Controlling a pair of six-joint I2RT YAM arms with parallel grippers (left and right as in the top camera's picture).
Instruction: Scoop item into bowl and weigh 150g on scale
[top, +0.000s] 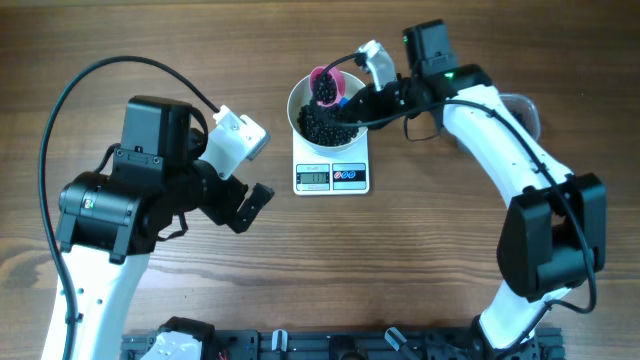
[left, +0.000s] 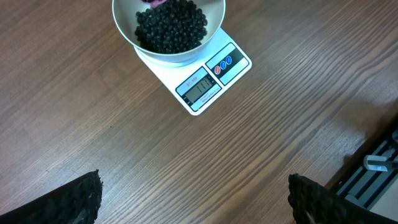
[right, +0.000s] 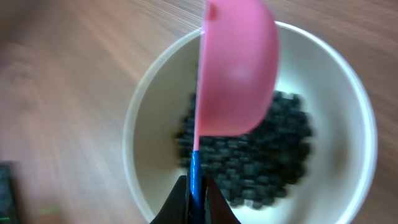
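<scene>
Your right gripper (right: 196, 194): stretched over the bowl (right: 348, 93), clamped on the pink scoop (right: 239, 68) by its handle. Your left gripper (left: 196, 196): spread wide, empty, above the table (left: 93, 112).

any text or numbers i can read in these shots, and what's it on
On the scale, the display: digits show, too blurred to read.
The small print above the display: too small to read.
The round buttons: markings too small to read.
The bowl and the pink scoop: no text.
</scene>
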